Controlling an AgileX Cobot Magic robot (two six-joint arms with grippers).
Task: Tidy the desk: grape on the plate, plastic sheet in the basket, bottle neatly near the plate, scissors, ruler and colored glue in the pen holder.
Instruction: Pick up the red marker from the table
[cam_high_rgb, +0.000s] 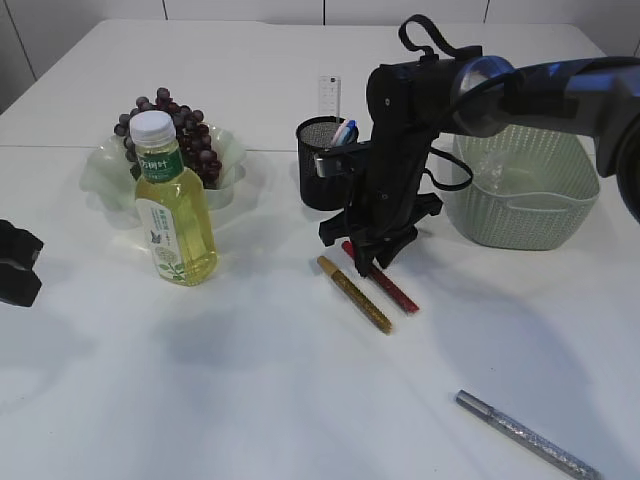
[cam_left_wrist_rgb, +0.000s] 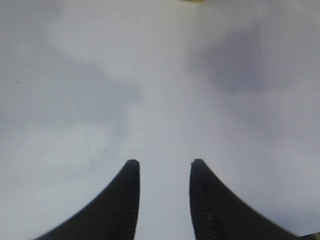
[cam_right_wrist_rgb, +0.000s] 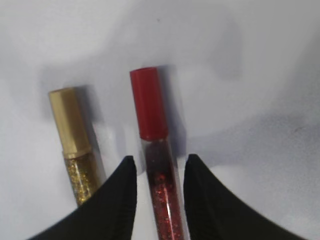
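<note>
Black mesh pen holder (cam_high_rgb: 318, 160) with ruler (cam_high_rgb: 329, 91); right fingers (cam_right_wrist_rgb: 112, 200) astride red glue (cam_right_wrist_rgb: 155, 165).

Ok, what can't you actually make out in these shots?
- Pen holder contents: exterior view, mesh wall and right arm hide them.
- Basket interior: exterior view, wall hides it.
- Red glue grip contact: right wrist view, image edge crops it.
- Left gripper: exterior view, mostly cropped.

Bright, even overhead light — soft shadows on the white table (cam_high_rgb: 250, 400); wrist views blurred, close fingertips (cam_right_wrist_rgb: 117, 200) out of focus.
</note>
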